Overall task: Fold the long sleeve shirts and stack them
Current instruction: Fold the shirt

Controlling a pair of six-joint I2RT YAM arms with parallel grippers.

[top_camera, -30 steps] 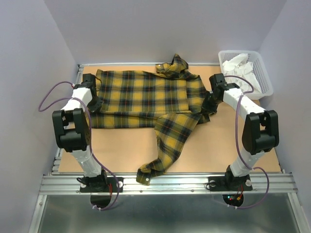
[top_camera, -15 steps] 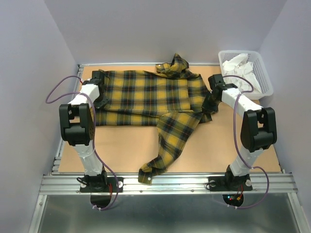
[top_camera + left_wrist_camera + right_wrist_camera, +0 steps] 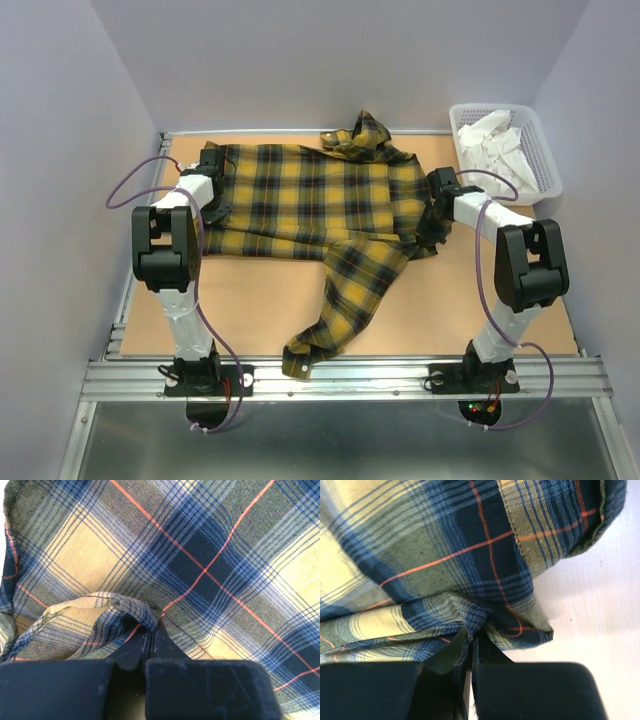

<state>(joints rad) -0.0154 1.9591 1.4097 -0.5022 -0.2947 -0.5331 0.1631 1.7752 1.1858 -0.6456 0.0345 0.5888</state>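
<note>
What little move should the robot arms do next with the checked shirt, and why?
Probably open both grippers and let go of the pinched edges. The left end effector and the right end effector are each shut on a fold of the shirt, at opposite sides, and the edge already looks folded over, ready to be released.

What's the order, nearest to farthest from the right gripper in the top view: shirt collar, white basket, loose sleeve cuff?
1. Shirt collar, right end of the shirt, just beside the right gripper.
2. White basket, far right corner.
3. Sleeve cuff, near edge, between the arm bases.
</note>
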